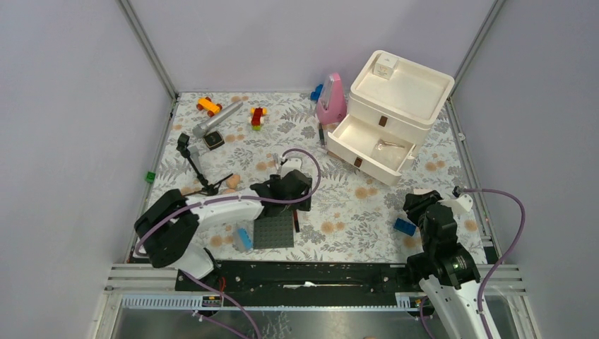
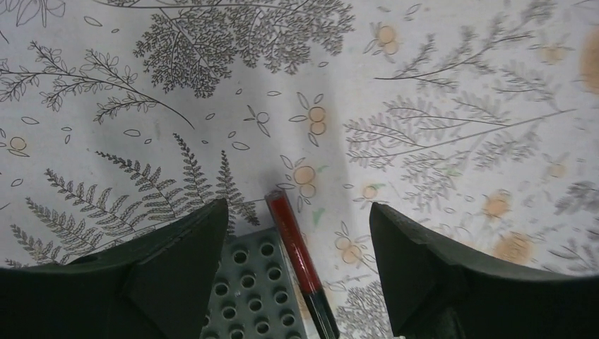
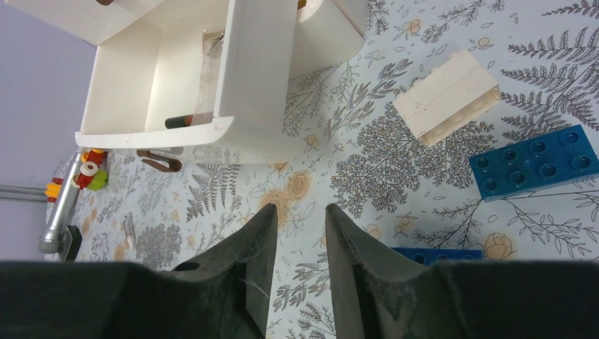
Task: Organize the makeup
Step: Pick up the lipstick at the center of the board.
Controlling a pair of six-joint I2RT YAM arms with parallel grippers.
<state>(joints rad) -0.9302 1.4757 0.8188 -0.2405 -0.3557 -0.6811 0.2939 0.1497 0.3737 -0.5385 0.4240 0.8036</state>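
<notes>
A red-and-black lipstick stick point(image 2: 297, 258) lies on the floral table cloth against the right edge of the grey studded plate point(image 2: 247, 289). My left gripper point(image 2: 297, 206) is open and empty just above it, with the stick between the jaws, touching neither. In the top view the left gripper point(image 1: 293, 192) hovers at the plate's point(image 1: 274, 230) far right corner. My right gripper point(image 3: 301, 209) is narrowly open and empty, well above the cloth near a blue brick point(image 3: 438, 253). The white organizer's open drawer point(image 3: 176, 78) holds a dark stick point(image 3: 180, 121). Peach puffs point(image 1: 233, 181) lie by the tripod.
The white organizer point(image 1: 402, 92) stands at the back right, with a pink object point(image 1: 332, 99) beside it. A black mini tripod point(image 1: 194, 166), a silver tube point(image 1: 215, 119) and toy bricks point(image 1: 258, 116) lie at the left back. A white brick point(image 3: 445, 99) and a blue brick point(image 3: 533, 162) lie near my right gripper.
</notes>
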